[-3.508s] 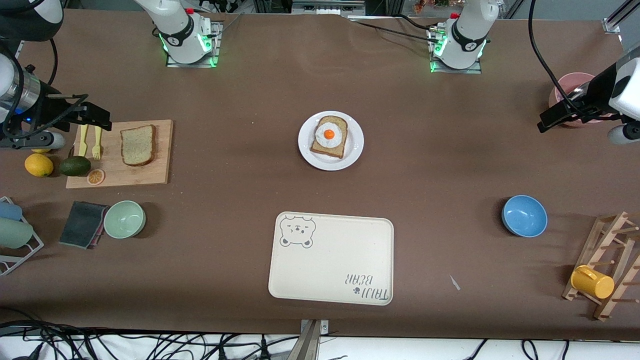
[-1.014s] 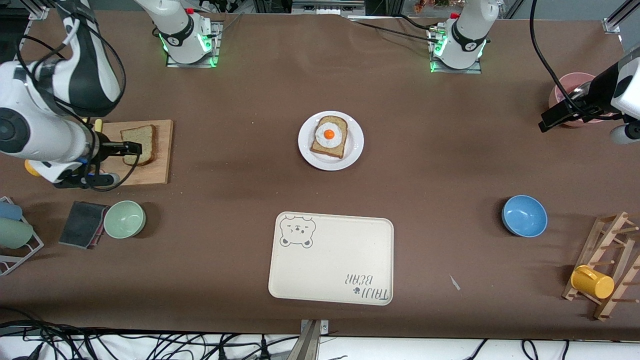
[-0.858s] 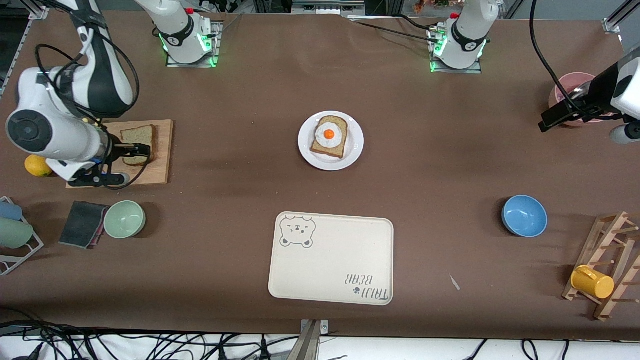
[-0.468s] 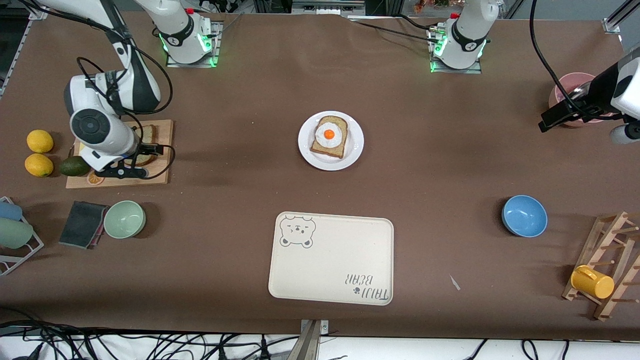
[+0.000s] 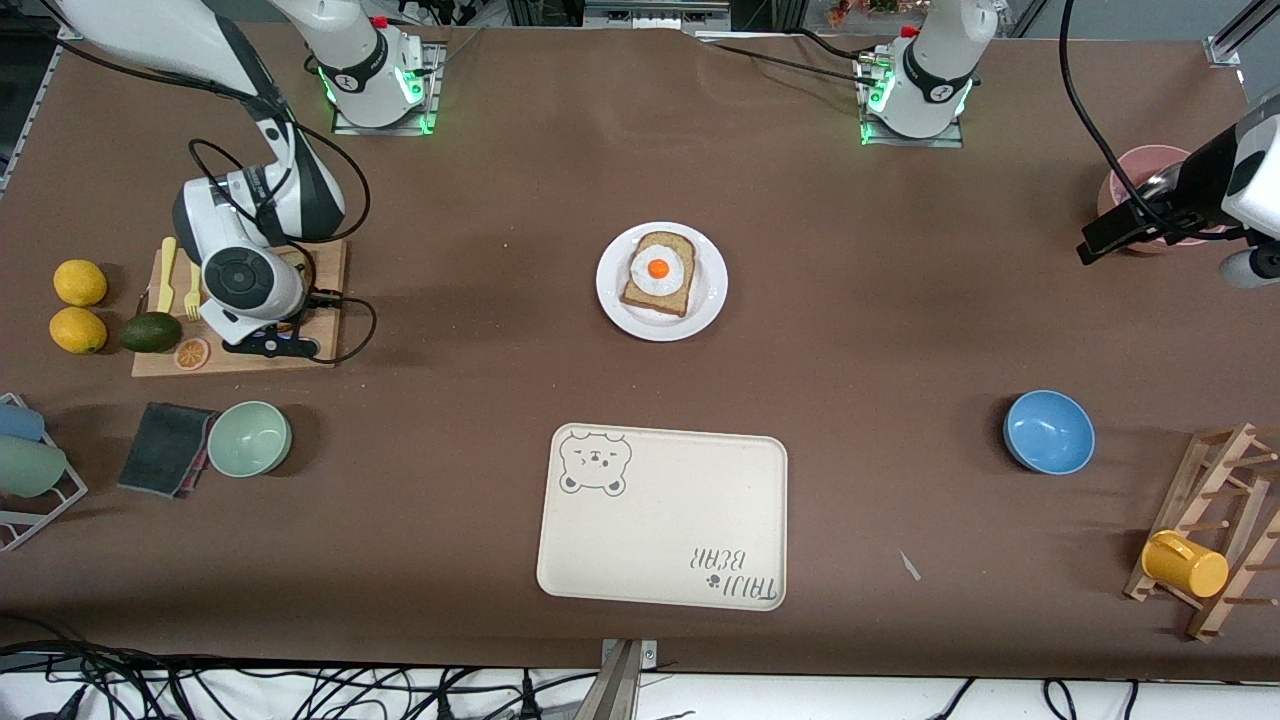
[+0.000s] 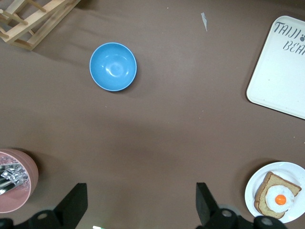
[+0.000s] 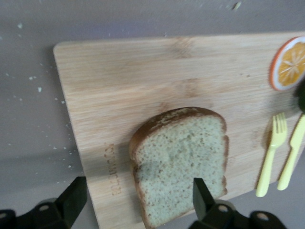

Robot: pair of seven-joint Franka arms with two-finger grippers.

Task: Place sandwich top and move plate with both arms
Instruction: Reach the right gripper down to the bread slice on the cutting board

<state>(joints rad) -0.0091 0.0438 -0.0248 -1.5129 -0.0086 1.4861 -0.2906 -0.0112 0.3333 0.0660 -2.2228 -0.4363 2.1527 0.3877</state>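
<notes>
The sandwich top (image 7: 183,162), a bare brown slice, lies on a wooden cutting board (image 7: 119,86) at the right arm's end of the table. My right gripper (image 7: 136,200) hangs open just above it, one finger over the slice and one over bare board. In the front view the right arm's wrist (image 5: 243,283) covers the slice. The white plate (image 5: 612,290) sits mid-table with an egg-topped slice (image 5: 658,272) on it; it also shows in the left wrist view (image 6: 252,183). My left gripper (image 6: 140,207) is open and empty, waiting high over the pink bowl (image 5: 1150,165).
On the board lie a yellow fork (image 7: 270,157), a yellow knife (image 7: 293,152) and an orange slice (image 7: 289,63). Two lemons (image 5: 80,283) and an avocado (image 5: 150,332) sit beside it. Nearer the camera are a green bowl (image 5: 249,438), the bear tray (image 5: 662,517), a blue bowl (image 5: 1048,431) and a mug rack (image 5: 1210,530).
The right arm has swung in from the table's end to over the cutting board and now covers the slice in the front view. The left arm has not moved.
</notes>
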